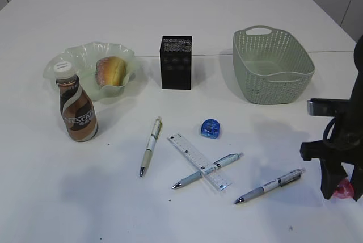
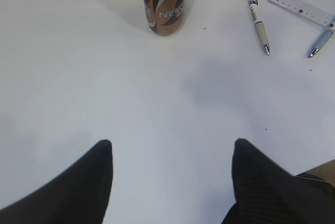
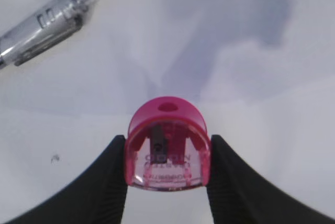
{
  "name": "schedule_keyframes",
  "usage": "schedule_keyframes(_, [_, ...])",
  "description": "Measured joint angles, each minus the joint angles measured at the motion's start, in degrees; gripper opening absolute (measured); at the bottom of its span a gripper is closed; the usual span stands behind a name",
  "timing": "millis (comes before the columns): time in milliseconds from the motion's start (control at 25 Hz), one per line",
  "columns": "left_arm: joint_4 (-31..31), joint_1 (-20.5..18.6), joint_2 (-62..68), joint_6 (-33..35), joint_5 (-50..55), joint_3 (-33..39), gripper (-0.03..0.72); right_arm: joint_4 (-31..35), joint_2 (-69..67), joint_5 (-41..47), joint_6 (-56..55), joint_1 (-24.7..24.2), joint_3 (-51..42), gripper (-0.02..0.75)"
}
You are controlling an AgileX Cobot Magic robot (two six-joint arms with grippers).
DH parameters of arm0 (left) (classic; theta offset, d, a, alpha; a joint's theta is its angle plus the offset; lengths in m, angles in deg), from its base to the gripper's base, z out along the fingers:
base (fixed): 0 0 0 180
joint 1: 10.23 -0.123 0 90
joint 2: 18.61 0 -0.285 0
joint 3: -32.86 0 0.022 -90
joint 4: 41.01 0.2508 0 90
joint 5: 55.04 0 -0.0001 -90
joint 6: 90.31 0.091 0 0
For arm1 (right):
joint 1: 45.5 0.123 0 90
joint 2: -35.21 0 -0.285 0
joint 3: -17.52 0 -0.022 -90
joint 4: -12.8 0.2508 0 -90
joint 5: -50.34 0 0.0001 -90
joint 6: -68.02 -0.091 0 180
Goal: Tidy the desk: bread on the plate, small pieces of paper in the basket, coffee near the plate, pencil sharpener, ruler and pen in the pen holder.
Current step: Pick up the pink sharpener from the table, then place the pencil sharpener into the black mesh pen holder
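Note:
My right gripper is shut on a pink pencil sharpener, low over the desk at the right edge. A blue pencil sharpener lies mid-desk. The ruler lies across one pen. Another pen lies left of it and a third right, near my right gripper. The bread sits in the plate, with the coffee upright in front. The pen holder and basket stand behind. My left gripper is open over bare desk. Small pieces of paper are out of view.
The left wrist view shows the coffee, a pen and the ruler well ahead of the open fingers. A seam crosses the desk behind the pen holder. The right wrist view shows a pen at upper left.

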Motion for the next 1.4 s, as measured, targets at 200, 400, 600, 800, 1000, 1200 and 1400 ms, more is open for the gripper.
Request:
schedule_keyframes(200, [0.0, 0.0, 0.0, 0.0, 0.0, 0.0, 0.501, 1.5, 0.0, 7.4, 3.3, 0.0, 7.0, 0.356])
schedule_keyframes(400, [0.0, 0.0, 0.0, 0.0, 0.0, 0.0, 0.501, 6.6, 0.0, 10.6, 6.4, 0.0, 15.2, 0.356])
schedule_keyframes(600, [0.0, 0.0, 0.0, 0.0, 0.0, 0.0, 0.501, 9.2, 0.0, 11.2, 7.7, 0.0, 22.7, 0.355])
schedule_keyframes(800, [0.0, 0.0, 0.0, 0.0, 0.0, 0.0, 0.501, 12.5, 0.0, 11.6, 10.9, 0.0, 29.9, 0.355])
schedule_keyframes(1000, [0.0, 0.0, 0.0, 0.0, 0.0, 0.0, 0.501, 18.0, 0.0, 12.0, 16.4, 0.0, 36.2, 0.355])
schedule_keyframes(1200, [0.0, 0.0, 0.0, 0.0, 0.2, 0.0, 0.501, 20.7, -0.3, 12.2, 19.0, 0.0, 41.9, 0.355])
schedule_keyframes(1400, [0.0, 0.0, 0.0, 0.0, 1.4, 0.0, 0.501, 22.9, -0.7, 12.5, 21.9, 0.0, 46.7, 0.355])
